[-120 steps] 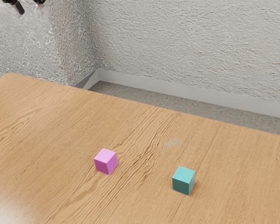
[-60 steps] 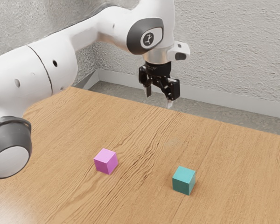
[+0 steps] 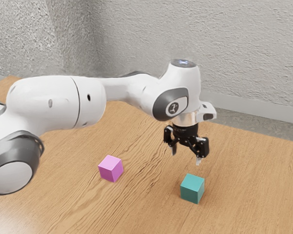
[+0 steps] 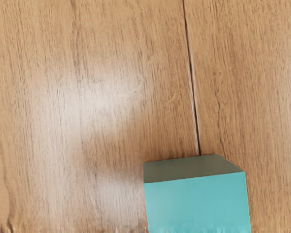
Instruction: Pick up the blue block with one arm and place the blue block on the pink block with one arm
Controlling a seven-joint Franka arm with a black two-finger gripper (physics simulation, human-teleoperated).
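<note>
The blue block [image 3: 192, 188] is a teal-blue cube resting on the wooden table [image 3: 53, 131], toward the exterior view's right. The pink block [image 3: 110, 168] sits on the table apart from it, toward the exterior view's left. My gripper [image 3: 186, 153] hangs a short way above the blue block, slightly behind it, fingers pointing down and open with nothing between them. In the wrist view the blue block [image 4: 196, 196] lies just under my hand on the wood.
A grey textured wall [image 3: 234, 44] and a strip of grey floor [image 3: 263, 122] run behind the table's far edge. My white arm [image 3: 63, 105] stretches over the table from the exterior view's left, behind the pink block.
My arm has swung in and come down: half a second ago the gripper was high over the table's far edge, now it hovers just above the blue block. Both blocks stayed put.
</note>
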